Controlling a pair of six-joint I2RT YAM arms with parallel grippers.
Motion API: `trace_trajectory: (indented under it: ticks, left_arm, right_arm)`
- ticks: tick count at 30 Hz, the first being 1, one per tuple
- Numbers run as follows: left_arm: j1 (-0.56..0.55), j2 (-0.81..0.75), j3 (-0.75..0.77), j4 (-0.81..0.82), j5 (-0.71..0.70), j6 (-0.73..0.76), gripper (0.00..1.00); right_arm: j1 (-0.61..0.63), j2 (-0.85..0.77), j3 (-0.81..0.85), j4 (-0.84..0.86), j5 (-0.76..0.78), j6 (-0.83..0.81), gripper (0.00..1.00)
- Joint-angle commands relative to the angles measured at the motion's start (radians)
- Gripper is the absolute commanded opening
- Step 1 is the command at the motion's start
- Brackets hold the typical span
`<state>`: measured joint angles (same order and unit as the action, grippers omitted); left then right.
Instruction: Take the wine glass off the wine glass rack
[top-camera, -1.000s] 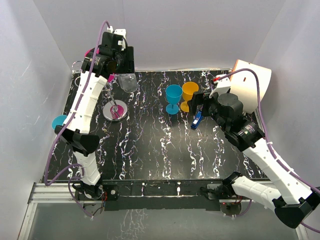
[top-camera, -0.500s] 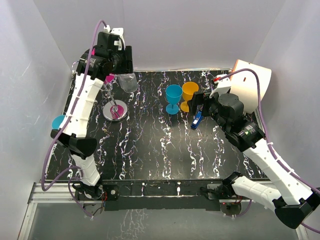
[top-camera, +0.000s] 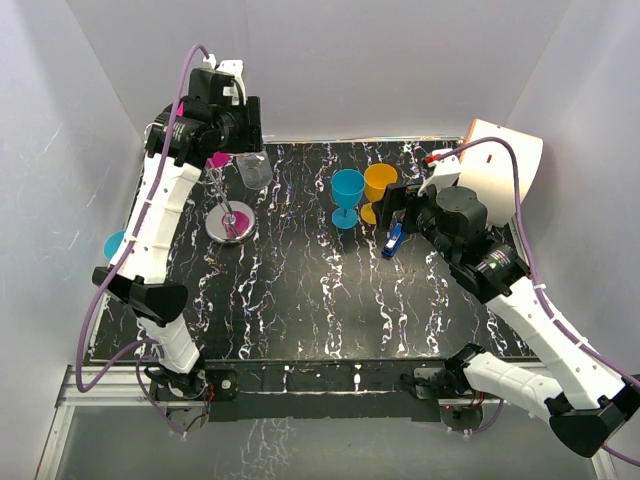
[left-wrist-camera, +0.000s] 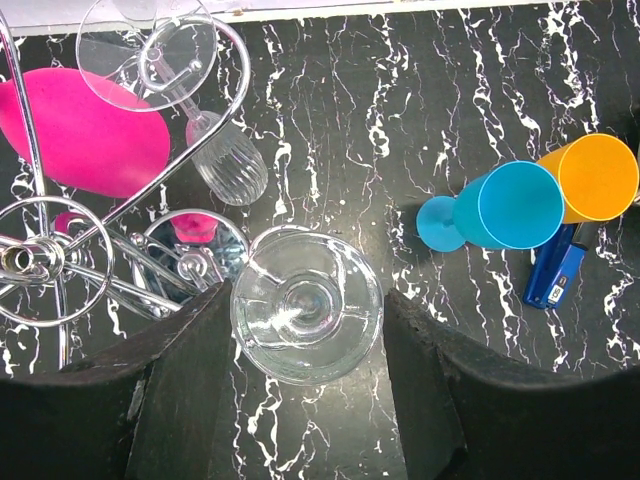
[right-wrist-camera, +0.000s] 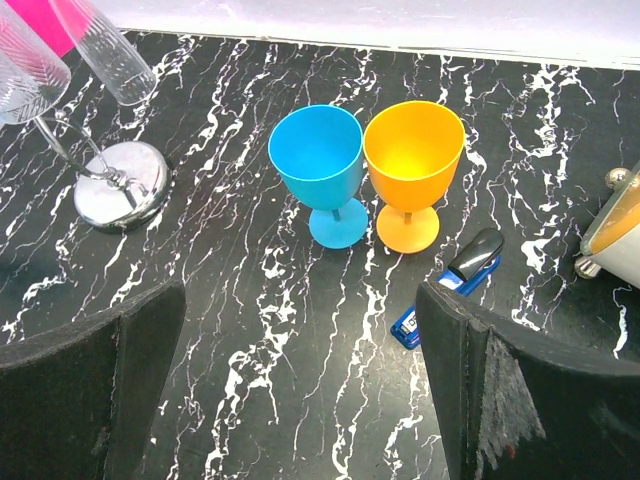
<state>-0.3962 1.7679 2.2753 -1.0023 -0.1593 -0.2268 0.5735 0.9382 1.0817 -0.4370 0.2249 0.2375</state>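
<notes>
Left wrist: left pincer (left-wrist-camera: 307, 297) clenched on the glass (left-wrist-camera: 305, 325), which sits pinched between both fingers (left-wrist-camera: 190, 390). The rack (top-camera: 230, 224) has its hooks just beside the left finger. Other side: right pincer (right-wrist-camera: 300, 292) released, idle. — K.

Noted. Cannot tell whether the foot is clear of the hook. Suggest drawing the glass sideways, away from the wires, level, with a gentle grip. A ribbed glass (left-wrist-camera: 230, 168) hangs just beyond the pincer, so no swing forward. — M.
</notes>
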Motion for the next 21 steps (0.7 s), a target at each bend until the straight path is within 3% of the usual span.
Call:
trace_trajectory:
  ticks: [1,21]
  left_arm:
    - [-0.004,-0.072,0.014,0.04,-0.037,0.023,0.0]
    - [0.005,-0.076,-0.016,0.042,-0.171,-0.02,0.0]
  right_arm:
    - [-0.001,-0.004,0.007,0.069,-0.014,0.006,0.98]
    - [-0.001,-0.022,-0.01,0.058,-0.01,0.006,0.99]
